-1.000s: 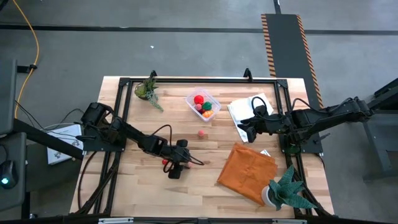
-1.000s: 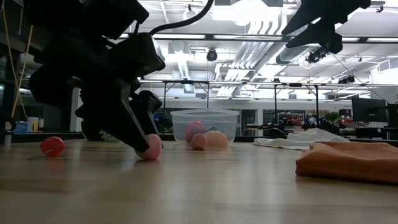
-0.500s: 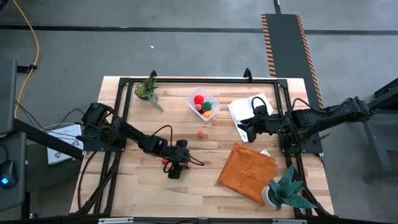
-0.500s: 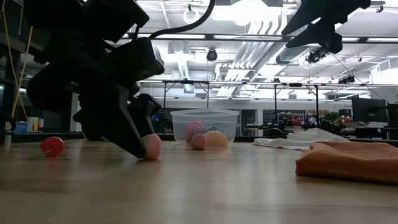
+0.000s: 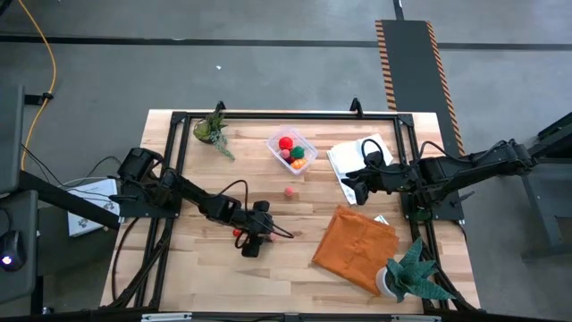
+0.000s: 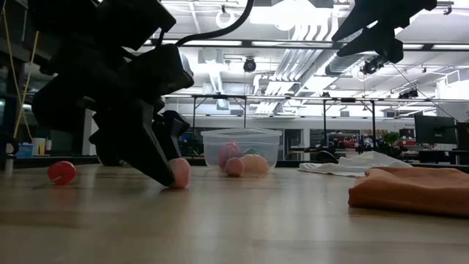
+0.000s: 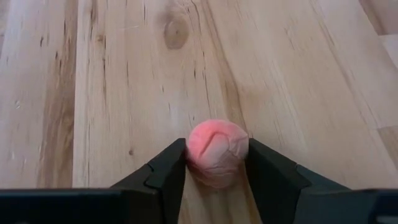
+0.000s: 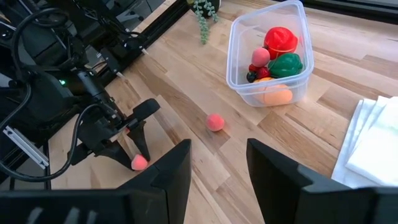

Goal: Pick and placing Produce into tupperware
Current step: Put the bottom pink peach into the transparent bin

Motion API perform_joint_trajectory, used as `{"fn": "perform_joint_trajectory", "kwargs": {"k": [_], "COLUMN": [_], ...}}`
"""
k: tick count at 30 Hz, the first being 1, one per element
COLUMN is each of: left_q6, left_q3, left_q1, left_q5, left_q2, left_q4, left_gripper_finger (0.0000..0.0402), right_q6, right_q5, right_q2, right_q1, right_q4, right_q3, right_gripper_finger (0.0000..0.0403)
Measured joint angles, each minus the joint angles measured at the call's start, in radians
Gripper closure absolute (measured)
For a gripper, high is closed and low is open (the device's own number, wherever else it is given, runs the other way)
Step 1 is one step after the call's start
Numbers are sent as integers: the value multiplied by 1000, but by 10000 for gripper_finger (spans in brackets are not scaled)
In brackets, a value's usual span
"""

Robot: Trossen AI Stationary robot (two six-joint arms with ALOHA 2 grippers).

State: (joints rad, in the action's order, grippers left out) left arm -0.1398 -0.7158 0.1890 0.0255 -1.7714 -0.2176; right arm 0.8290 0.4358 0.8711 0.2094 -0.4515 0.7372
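I'm looking at a light wooden bench [image 5: 295, 224] on a grey floor, with an industrial room of ceiling lights and pipes behind it in the low view.

My left gripper [image 7: 214, 163] is down at the bench surface near the front middle, its two fingers closed against the sides of one pink toy ball [image 7: 217, 152], which sits on the wood. From table height the same pink ball [image 6: 178, 172] shows at the finger tips, touching the bench. One small red piece [image 6: 61, 172] lies on the bench just beside that gripper, on its left-arm side; from above it shows as a red spot [image 5: 238, 233].

My right gripper [image 8: 217, 163] hangs above the right side of the bench over the white cloth [image 5: 357, 156], fingers part open with nothing between them.

The clear tupperware [image 5: 291, 150] stands at the back middle of the bench. I count about six pieces in it through the right wrist camera: one red [image 8: 281, 40], one green [image 8: 285, 64], one pink, one orange, plus one small red and one dark piece low down. A second loose pink ball [image 5: 290, 190] lies on the wood between the tupperware and the left gripper.

I count two potted plants, one at the back left [image 5: 213, 130] and one at the front right [image 5: 413, 273], one orange cloth [image 5: 355, 246], and one white cloth.
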Motion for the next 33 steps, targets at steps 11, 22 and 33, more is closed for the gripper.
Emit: {"fn": "perform_joint_trajectory", "kwargs": {"k": [11, 22, 33], "left_q6": [1, 68, 147], "left_q3": [-13, -149, -391], "left_q1": [0, -14, -128], "left_q5": [-18, -14, -14], "left_q2": [0, 2, 2], "left_q4": [-18, 124, 450], "left_gripper_finger": [280, 276, 279], "right_q6": [-4, -2, -10], "right_q5": [0, 0, 0], "right_q2": [0, 0, 0], "right_q1": [0, 0, 0], "right_q4": [0, 0, 0], "right_q3": [0, 0, 0], "right_gripper_finger": [259, 259, 259]}}
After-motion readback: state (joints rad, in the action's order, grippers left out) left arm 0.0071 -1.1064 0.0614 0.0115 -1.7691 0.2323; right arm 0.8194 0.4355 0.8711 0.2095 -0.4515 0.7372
